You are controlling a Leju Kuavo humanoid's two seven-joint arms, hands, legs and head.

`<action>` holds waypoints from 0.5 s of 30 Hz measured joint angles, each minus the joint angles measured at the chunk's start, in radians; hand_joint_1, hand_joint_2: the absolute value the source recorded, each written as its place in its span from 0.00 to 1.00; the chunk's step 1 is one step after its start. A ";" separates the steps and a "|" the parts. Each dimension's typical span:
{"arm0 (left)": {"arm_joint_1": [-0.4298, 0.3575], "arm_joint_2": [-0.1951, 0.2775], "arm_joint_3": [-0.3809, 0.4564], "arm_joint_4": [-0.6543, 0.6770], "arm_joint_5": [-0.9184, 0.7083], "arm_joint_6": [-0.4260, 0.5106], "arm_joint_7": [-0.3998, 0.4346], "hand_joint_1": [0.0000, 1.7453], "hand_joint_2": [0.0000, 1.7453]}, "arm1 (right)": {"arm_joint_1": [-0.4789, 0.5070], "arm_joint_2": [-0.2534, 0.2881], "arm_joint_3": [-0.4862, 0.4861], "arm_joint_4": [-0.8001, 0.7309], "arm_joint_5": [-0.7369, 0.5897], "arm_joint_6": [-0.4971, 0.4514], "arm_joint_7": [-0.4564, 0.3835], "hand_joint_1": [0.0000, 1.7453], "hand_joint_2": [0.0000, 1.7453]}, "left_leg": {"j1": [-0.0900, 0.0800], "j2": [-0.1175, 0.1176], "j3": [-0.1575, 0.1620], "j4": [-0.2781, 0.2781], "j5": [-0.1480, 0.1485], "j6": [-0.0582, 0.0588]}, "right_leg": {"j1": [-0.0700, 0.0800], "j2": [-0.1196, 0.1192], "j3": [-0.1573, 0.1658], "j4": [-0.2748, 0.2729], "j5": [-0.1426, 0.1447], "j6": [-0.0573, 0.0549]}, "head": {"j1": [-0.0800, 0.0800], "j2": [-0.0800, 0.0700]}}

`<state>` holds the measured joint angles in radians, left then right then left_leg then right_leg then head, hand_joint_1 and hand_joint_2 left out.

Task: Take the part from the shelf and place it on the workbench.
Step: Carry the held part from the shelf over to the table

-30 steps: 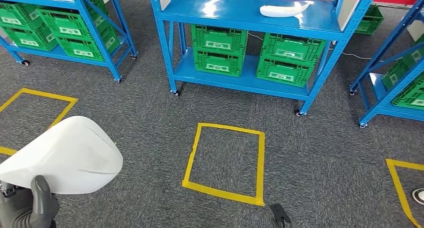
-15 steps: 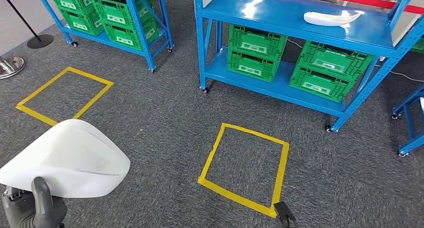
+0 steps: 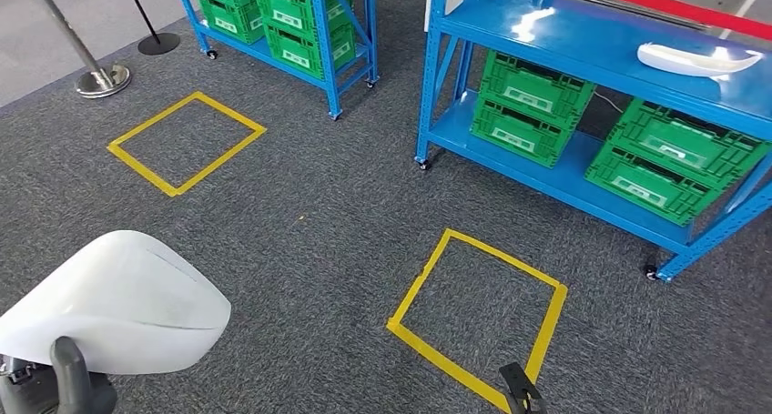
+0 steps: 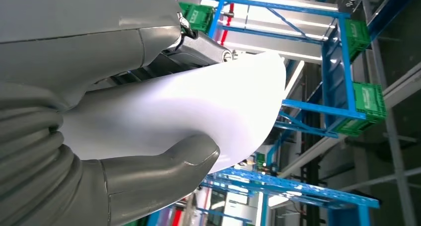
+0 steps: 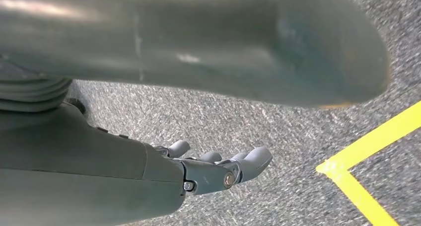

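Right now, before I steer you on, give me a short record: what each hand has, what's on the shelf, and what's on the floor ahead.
left hand: grips a white part, thumb across its near edge
right hand: holds nothing, fingers apart, hanging above the carpet
shelf: another white part lies on the upper blue level; green crates on the lower level
floor marks: yellow tape square ahead, a second one further left
other: metal post on a round base at far left
workbench: cannot tell where it is
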<state>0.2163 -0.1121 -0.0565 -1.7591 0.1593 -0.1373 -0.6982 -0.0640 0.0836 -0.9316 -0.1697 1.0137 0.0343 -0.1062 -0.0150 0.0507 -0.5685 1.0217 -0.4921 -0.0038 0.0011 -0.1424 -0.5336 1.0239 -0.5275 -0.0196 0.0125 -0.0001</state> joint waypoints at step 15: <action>0.035 0.041 -0.033 -0.036 0.005 0.112 -0.003 1.00 1.00 | 0.023 0.000 -0.003 0.007 -0.034 -0.009 0.112 0.00 0.00 | 0.017 -0.194 -0.026 0.007 0.017 -0.019 | -0.023 0.219 -0.025 0.018 0.008 0.015 | 0.004 0.000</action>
<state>0.2509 -0.0709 -0.0896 -1.7947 0.1639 -0.0254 -0.7008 -0.0414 0.0832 -0.9349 -0.1622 0.9800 0.0256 0.0056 0.0020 -0.1434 -0.5941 1.0283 -0.4748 -0.0230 -0.0221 0.0761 -0.5589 1.0420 -0.5193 -0.0048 0.0160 0.0000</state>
